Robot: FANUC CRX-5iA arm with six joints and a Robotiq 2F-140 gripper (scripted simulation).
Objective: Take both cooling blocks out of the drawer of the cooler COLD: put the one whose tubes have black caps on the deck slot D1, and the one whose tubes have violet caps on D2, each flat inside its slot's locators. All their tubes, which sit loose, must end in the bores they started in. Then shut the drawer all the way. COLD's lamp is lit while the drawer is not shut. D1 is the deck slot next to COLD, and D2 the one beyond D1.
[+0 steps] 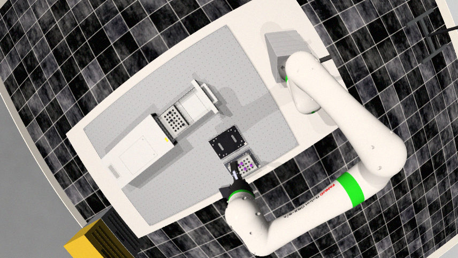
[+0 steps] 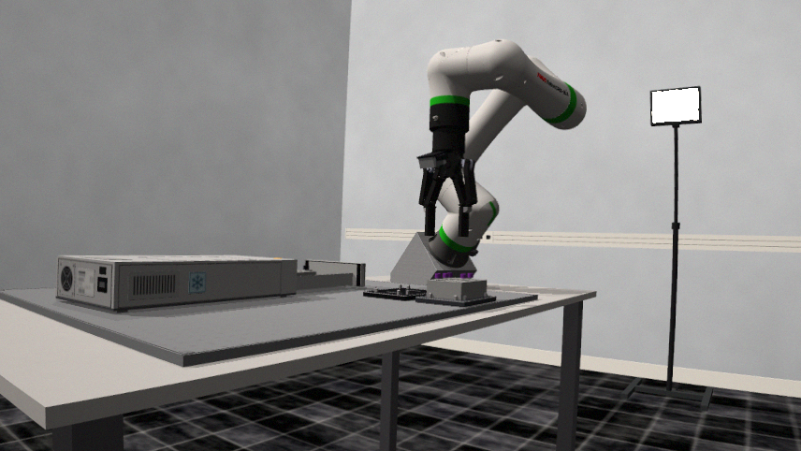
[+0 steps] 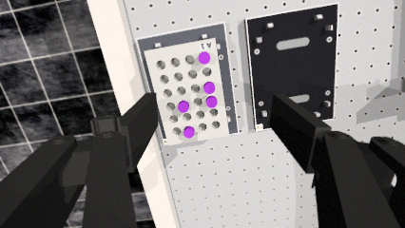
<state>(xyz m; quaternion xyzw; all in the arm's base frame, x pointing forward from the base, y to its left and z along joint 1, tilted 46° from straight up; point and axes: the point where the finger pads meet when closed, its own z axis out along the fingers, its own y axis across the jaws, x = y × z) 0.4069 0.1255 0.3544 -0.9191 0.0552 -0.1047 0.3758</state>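
The cooling block with violet caps (image 1: 245, 164) (image 2: 455, 288) (image 3: 187, 90) lies flat in slot D2 (image 3: 228, 71), near the table's edge. Slot D1 (image 1: 228, 141) (image 2: 392, 290) (image 3: 290, 71), a black plate, is bare. The block with black caps (image 1: 173, 120) sits in the open drawer (image 1: 200, 102) (image 2: 330, 271) of the cooler COLD (image 1: 137, 153) (image 2: 173, 280), at the end next to the housing. The yellow lamp (image 1: 166, 139) is lit. My gripper (image 1: 235, 174) (image 2: 446, 232) (image 3: 214, 109) is open and holds nothing. It hangs well above the violet block, clear of its tubes.
The arm's grey pedestal (image 1: 285, 51) stands at the table's far corner. A yellow box (image 1: 92, 240) sits on the floor past the cooler's end. A stand with a white panel (image 2: 675, 106) is off to the side. The table edge (image 3: 114, 57) runs right beside D2.
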